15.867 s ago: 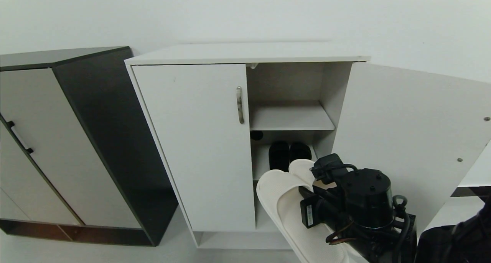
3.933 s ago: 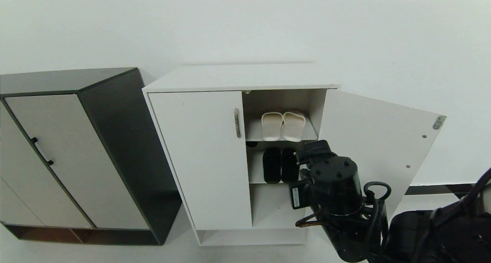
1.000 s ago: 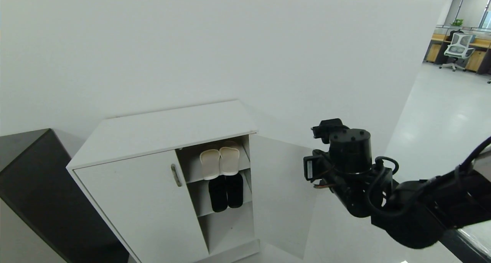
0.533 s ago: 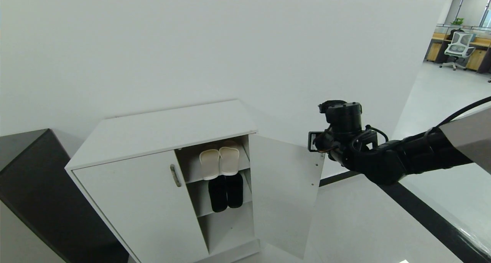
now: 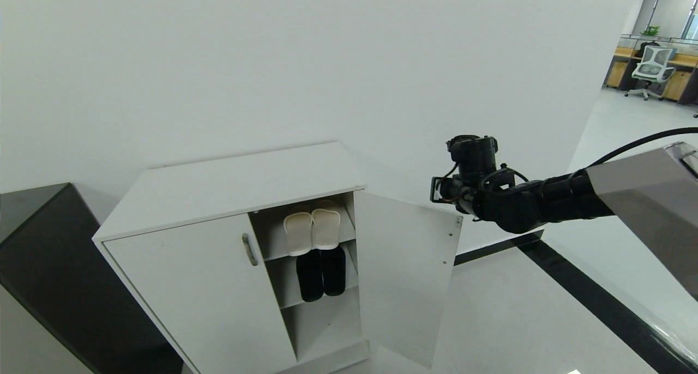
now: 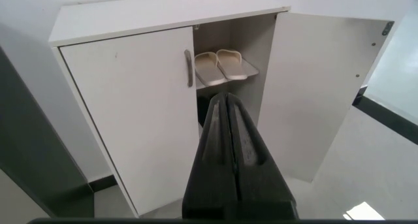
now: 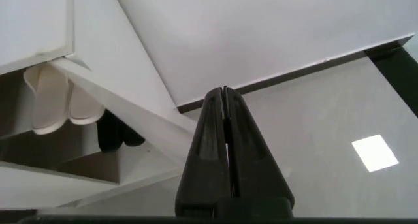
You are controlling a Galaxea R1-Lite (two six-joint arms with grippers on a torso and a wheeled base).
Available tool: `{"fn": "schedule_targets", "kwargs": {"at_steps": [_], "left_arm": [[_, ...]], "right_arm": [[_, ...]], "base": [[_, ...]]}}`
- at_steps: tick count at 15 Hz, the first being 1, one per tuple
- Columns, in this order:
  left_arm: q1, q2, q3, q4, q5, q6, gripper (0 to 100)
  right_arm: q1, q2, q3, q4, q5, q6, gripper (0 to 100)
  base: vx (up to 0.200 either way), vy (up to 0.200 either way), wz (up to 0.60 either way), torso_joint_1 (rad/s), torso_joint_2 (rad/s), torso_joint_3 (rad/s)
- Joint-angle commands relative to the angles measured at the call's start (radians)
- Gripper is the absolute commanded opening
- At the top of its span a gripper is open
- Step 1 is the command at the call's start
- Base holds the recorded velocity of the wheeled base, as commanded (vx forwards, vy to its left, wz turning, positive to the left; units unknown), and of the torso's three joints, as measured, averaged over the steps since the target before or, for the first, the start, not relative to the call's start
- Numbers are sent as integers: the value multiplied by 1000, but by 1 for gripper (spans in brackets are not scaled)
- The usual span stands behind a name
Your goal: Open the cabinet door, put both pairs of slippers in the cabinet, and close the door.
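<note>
The white cabinet (image 5: 234, 180) has its left door (image 5: 202, 297) closed and its right door (image 5: 406, 276) swung open. White slippers (image 5: 312, 229) lie on the upper shelf, black slippers (image 5: 322, 273) on the shelf below. My right arm's wrist (image 5: 469, 167) hangs just past the open door's upper outer corner. My right gripper (image 7: 225, 93) is shut and empty, above the door (image 7: 134, 87), with the white slippers (image 7: 49, 100) off to one side. My left gripper (image 6: 228, 100) is shut and empty, held back in front of the cabinet opening, facing the white slippers (image 6: 225, 64).
A dark cabinet (image 5: 38, 265) stands close on the white cabinet's left. A black floor stripe (image 5: 589, 303) runs along the wall to the right. Open grey floor (image 5: 512, 330) lies beyond the door. An office chair (image 5: 651, 68) stands far off at the right.
My right arm has stretched out and risen over the last second, bringing its wrist to the open door's top outer corner. Before that, the white slippers went onto the upper shelf and the camera pulled back and turned.
</note>
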Motion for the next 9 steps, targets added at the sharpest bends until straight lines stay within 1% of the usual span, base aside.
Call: {"fn": "schedule_targets", "kwargs": {"at_steps": [1, 9], "left_arm": [[0, 2, 0, 0, 0, 2, 0], [0, 2, 0, 0, -1, 2, 0]], "right_arm": [[-8, 50, -12, -2, 1, 0, 0], [-14, 78, -9, 1, 6, 0, 0]], "base": [[0, 0, 0, 0, 0, 0], [0, 0, 0, 0, 0, 0]]}}
